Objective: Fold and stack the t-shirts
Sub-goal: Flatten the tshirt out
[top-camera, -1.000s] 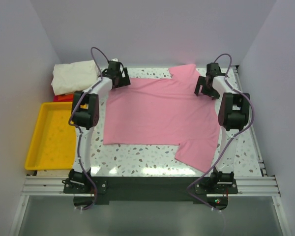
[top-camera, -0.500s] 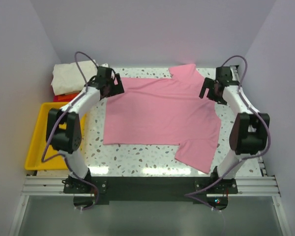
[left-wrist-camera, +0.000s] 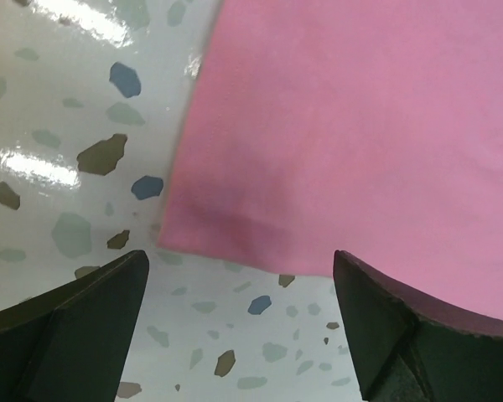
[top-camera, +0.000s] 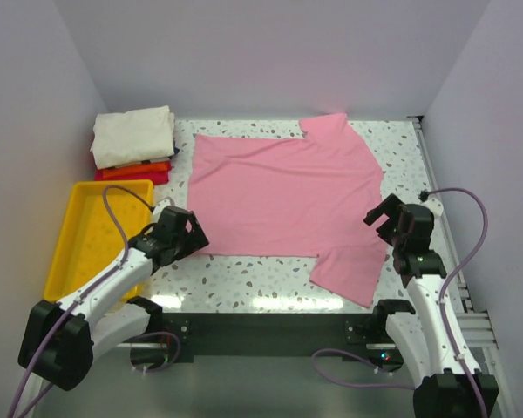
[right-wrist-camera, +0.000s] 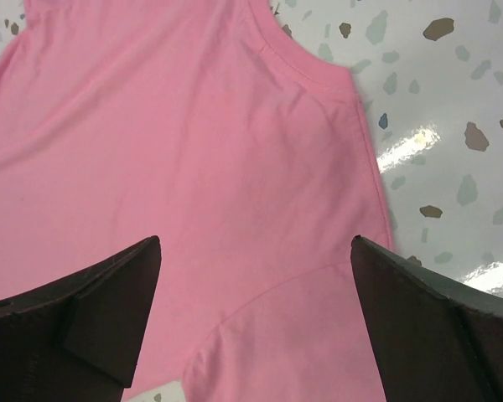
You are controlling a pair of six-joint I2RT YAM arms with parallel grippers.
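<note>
Operator: Position of the pink t-shirt (top-camera: 283, 196)?

Technician: Spread flat and unfolded across the middle of the speckled table (top-camera: 244, 283). One sleeve points to the upper edge of the frame, the other to the lower right.

Operator: Other shirts?

Technician: Folded stack in the upper left of the top view. Cream shirt (top-camera: 132, 135) on top, orange shirt (top-camera: 138, 169) beneath it, red shirt (top-camera: 126, 177) at the bottom. The stack lies just above the yellow tray (top-camera: 70, 261), which sits at the left of the frame.

Operator: Left gripper?

Technician: Left gripper (top-camera: 185, 235) is at the lower left corner of the pink t-shirt. Jaws wide, nothing between them. Its wrist view shows that corner and bare table between the fingers (left-wrist-camera: 75, 318).

Operator: Right gripper?

Technician: Right gripper (top-camera: 382, 218) is at the right edge of the pink t-shirt, beside the lower sleeve. Jaws wide, holding nothing. Its wrist view shows the sleeve seam and the shirt's edge. Contact with the cloth cannot be judged for either gripper.
</note>
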